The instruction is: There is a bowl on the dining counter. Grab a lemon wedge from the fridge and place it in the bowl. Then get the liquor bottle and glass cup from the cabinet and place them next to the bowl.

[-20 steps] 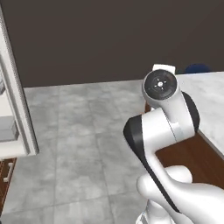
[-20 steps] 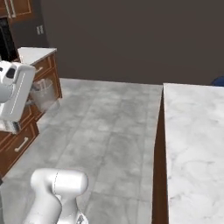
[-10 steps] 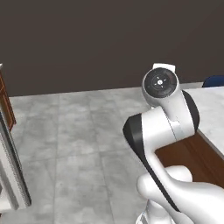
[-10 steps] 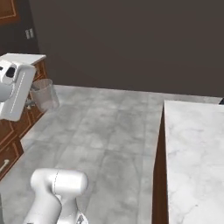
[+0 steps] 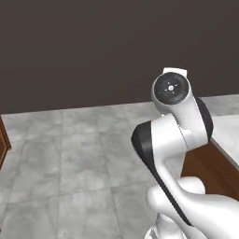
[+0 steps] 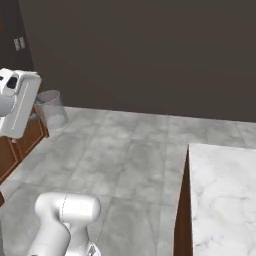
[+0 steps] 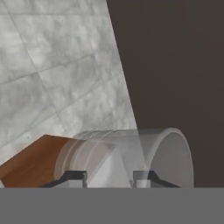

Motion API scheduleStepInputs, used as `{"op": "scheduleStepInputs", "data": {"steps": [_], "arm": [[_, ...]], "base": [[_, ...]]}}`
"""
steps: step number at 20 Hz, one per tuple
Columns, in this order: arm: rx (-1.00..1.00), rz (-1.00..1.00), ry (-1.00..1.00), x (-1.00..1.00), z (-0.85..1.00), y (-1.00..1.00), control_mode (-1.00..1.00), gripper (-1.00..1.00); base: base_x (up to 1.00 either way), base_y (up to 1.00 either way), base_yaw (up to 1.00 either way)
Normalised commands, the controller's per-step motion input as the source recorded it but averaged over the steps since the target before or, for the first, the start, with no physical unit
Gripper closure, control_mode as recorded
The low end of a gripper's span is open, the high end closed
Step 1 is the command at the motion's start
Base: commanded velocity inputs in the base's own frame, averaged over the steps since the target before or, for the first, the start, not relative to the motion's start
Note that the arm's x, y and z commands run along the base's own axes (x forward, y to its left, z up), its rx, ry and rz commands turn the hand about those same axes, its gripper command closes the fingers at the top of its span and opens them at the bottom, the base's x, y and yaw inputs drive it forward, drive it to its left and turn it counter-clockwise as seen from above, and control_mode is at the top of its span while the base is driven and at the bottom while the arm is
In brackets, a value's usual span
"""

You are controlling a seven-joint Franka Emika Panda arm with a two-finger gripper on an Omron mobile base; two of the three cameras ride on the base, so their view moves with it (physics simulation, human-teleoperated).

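Base drove forward; gripper (image 7: 109, 178) seemingly clasps glass cup (image 7: 127, 155).

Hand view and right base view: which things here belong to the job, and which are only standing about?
Part of the job: glass cup, held in the gripper; dining counter.
Only standing about: lower wooden cabinet; grey tiled floor; dark wall.

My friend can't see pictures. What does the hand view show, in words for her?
A clear glass cup lies sideways between the two dark fingertips of the gripper, which is closed on it. Behind it are a grey tiled floor, a dark wall and a corner of the wooden, white-topped dining counter.
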Motion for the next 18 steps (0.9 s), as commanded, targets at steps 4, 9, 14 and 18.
{"op": "scheduleStepInputs", "data": {"steps": [4,9,14,18], "arm": [[0.0,0.0,0.0,0.0,0.0,0.0,1.0,1.0],[0.0,0.0,0.0,0.0,0.0,0.0,1.0,1.0],[0.0,0.0,0.0,0.0,0.0,0.0,1.0,1.0],[0.0,0.0,0.0,0.0,0.0,0.0,1.0,1.0]], "base": [[1.0,0.07,0.0],[1.0,0.12,0.0],[1.0,0.42,-0.13],[1.0,0.49,-0.37]]}}
